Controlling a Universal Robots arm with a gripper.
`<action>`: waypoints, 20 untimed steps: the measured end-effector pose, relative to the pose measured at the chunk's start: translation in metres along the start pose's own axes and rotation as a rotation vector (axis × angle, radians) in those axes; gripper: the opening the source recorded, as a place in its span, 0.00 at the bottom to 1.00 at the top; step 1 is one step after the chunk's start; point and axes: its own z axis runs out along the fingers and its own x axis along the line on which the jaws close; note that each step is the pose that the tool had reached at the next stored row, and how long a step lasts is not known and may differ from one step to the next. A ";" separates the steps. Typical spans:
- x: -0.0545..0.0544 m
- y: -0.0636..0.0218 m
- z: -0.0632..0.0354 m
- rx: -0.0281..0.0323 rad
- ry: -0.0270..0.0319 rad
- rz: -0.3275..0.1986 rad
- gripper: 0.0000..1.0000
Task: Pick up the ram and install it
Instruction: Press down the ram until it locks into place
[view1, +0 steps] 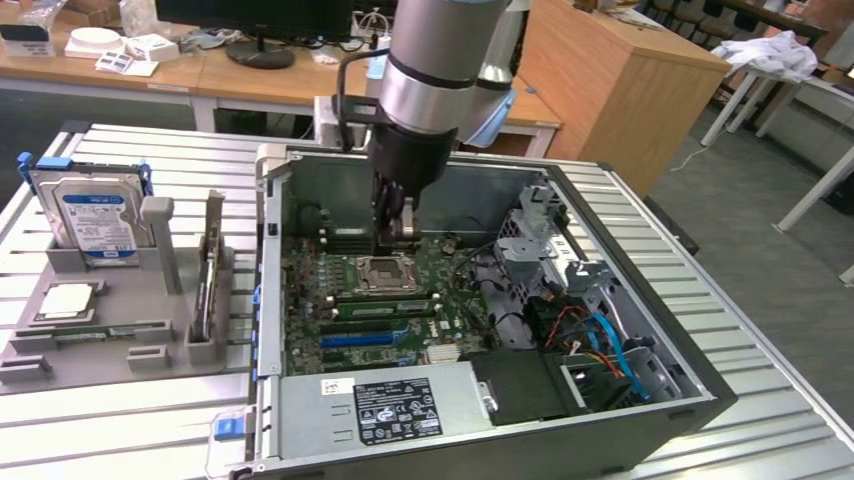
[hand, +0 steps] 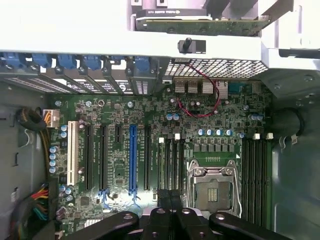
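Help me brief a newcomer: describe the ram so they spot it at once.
Left of the open computer case in the exterior view sits a grey parts holder. The ram stands on edge along the holder's front edge. It is a long thin strip, unlike the blue-labelled hard drive and the flat square processor.

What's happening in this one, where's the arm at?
A single robot arm has its gripper lowered inside an open computer case, over the motherboard near the empty processor socket. The fingers are shut with nothing visibly between them. A ram stick stands on edge in the grey holder tray beside the case, next to the hard drive and a processor chip. One ram stick already sits in a slot by the socket.
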 end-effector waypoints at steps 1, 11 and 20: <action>0.000 0.0001 -0.0016 0.0000 0.0010 0.000 0.11; -0.001 0.0005 -0.0168 0.0000 0.0104 0.000 0.11; -0.001 0.0006 -0.0205 0.0001 0.0168 0.000 0.11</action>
